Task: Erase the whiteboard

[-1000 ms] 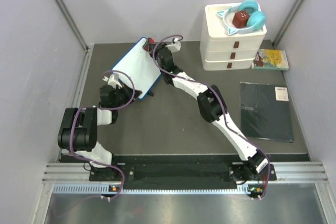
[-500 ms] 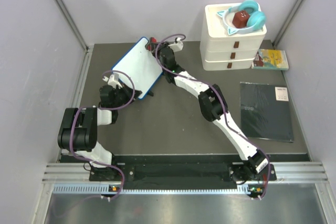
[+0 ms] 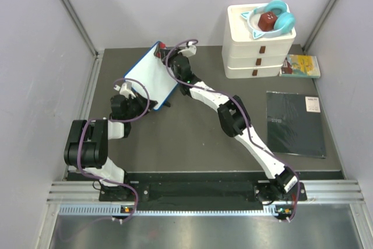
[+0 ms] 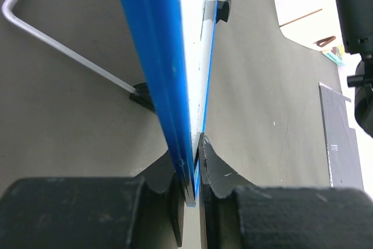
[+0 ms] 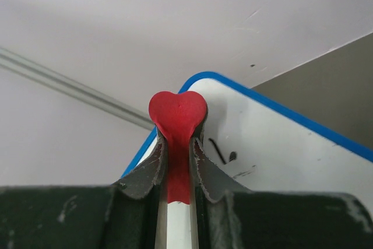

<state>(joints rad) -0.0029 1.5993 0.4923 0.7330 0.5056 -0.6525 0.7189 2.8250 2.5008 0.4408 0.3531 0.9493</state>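
The whiteboard (image 3: 148, 77), white with a thin blue frame, stands tilted at the back left of the table. My left gripper (image 3: 135, 98) is shut on its lower edge; in the left wrist view the blue edge (image 4: 157, 56) runs up from between the fingers of the left gripper (image 4: 195, 155). My right gripper (image 3: 165, 52) is at the board's far top corner, shut on a red heart-shaped eraser (image 5: 178, 115). The eraser rests against the whiteboard (image 5: 280, 144) near its rounded corner. Short black marks (image 5: 218, 150) remain just to the right of the right gripper (image 5: 178, 144).
A white drawer stack (image 3: 259, 51) with teal headphones (image 3: 271, 16) on top stands at the back right. A yellow booklet (image 3: 301, 65) lies beside it and a flat black pad (image 3: 295, 122) lies on the right. The board's wire stand (image 4: 58, 51) juts out behind it.
The right gripper with the eraser has slid a little left along the board near its top corner. Left gripper and board have stayed put.
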